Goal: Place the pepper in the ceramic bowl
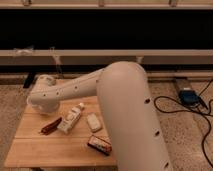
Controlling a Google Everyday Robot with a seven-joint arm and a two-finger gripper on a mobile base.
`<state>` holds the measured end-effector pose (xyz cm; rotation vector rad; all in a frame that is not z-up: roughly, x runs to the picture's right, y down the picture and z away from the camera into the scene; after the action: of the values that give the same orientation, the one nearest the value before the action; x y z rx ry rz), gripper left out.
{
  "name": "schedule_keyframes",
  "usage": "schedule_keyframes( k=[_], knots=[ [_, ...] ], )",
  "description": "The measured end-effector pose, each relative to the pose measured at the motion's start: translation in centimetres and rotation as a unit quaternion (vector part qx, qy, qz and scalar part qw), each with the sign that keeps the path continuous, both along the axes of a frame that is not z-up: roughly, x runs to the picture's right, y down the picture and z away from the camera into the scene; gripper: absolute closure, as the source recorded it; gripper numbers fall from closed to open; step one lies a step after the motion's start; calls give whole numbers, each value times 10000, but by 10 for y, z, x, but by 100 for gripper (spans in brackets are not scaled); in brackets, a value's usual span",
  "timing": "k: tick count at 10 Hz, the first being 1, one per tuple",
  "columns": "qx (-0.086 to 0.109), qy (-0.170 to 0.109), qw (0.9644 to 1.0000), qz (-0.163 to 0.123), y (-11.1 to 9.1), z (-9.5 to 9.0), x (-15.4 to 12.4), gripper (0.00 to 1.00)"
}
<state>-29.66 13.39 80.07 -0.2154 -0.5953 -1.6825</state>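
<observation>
Pepper (51, 126), dark red and slender, lay flat on the left part of the wooden table (40, 152), just beside a white bottle (70, 120) that rested on its side. A small pale packet (93, 122) sat to the right of the bottle, and a dark box (100, 145) lay nearer the front edge. The robot's thick white arm (125, 105) reached from the lower right across to the table's back-left corner, where the gripper sat tucked under the rounded wrist (42, 97), just above and behind the pepper, its fingers drawn together while the pepper lay on the boards.
</observation>
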Motion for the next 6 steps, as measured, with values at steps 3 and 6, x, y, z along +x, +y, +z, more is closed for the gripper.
schedule_keyframes(
  k=[3,6],
  knots=[
    [3,3,10000,7,0,0,1,100],
    [-3,-6,10000,-8,1,0,-1,100]
  ],
)
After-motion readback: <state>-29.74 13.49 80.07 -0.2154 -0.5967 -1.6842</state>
